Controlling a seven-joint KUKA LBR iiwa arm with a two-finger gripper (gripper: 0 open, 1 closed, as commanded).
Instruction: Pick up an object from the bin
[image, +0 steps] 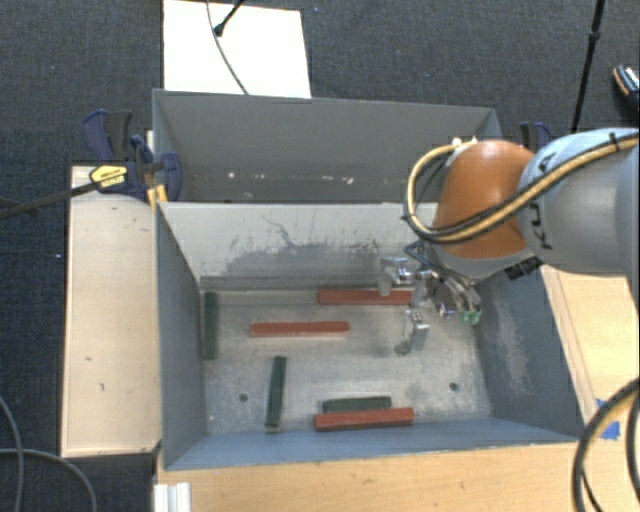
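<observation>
Reddish-brown flat bar (360, 296), seemingly of wood or hard plastic, lies lengthwise along the foot of the back wall of the grey metal bin (182, 330). Its right end runs under the gripper (410, 338), which hangs low at the bin's right side. Whether the gripper is spread or closed cannot be told from this angle, and nothing can be seen held in it.

By its look the bar is light, stiff and smooth-faced. It should neither bend nor break, but it may slide or swing if taken at its tip. A hold across its narrow width, nearer its middle, looks safest, though the wall close behind leaves little room on that side.

5 more bars lie on the floor: a second reddish-brown bar (298, 328) just in front, a third reddish-brown bar (363, 419) touching a short dark green bar (356, 404) by the front wall, a left-wall dark green bar (209, 325), and a front-left dark green bar (275, 392).
</observation>
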